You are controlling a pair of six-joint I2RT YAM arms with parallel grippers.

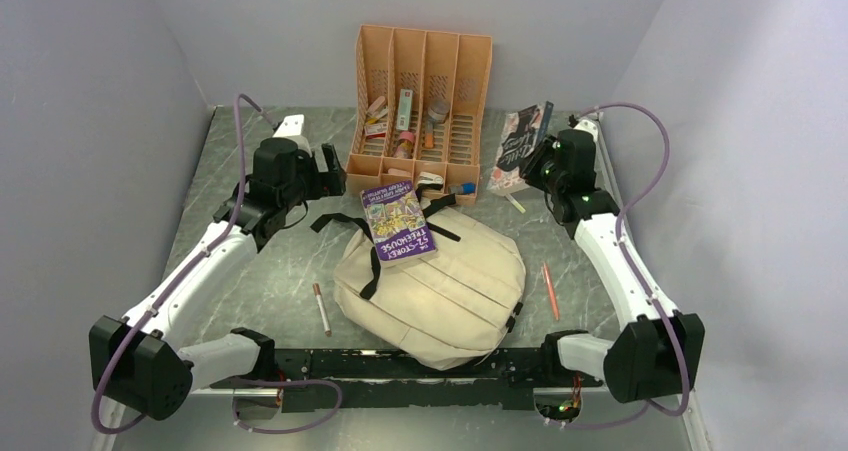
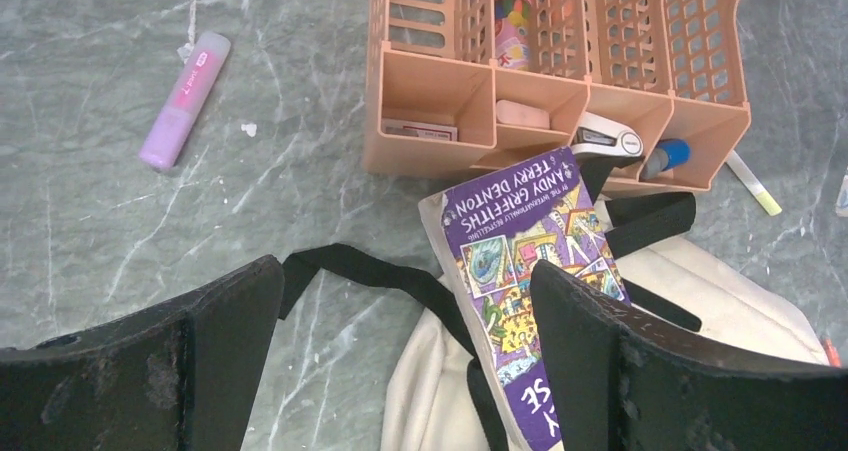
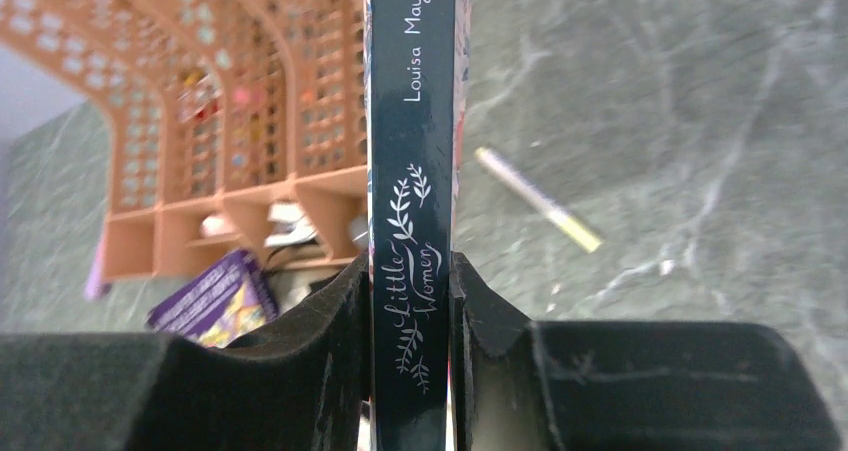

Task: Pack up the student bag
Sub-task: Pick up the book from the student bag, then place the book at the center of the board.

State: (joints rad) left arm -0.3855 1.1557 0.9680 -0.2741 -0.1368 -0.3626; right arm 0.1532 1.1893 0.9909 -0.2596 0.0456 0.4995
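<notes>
Soft, floppy bag (image 1: 440, 291), lying flat on the table. Looks light and saggy, so likely to fold and slump if lifted by the cloth. Better to grab a black strap (image 1: 340, 217) at the bag's far-left corner, or the firmer zip edge, and hold the mouth up. Cannot tell if the zip is open.

On the bag's far end, touching it: purple book (image 1: 398, 221).

Just past the bag's far-left corner: left gripper (image 1: 328, 171), jaws spread wide, holding nothing.

Past the bag's far-right side: right gripper (image 1: 545, 166), pinched on a dark book (image 3: 412, 171), one finger on each cover. Stiff and smooth, so might slip; needs a firm pinch.

Behind the bag: orange rack (image 1: 425, 81). Left of the bag, a pen (image 1: 321, 308). Right of the bag, an orange pencil (image 1: 549, 291).
</notes>
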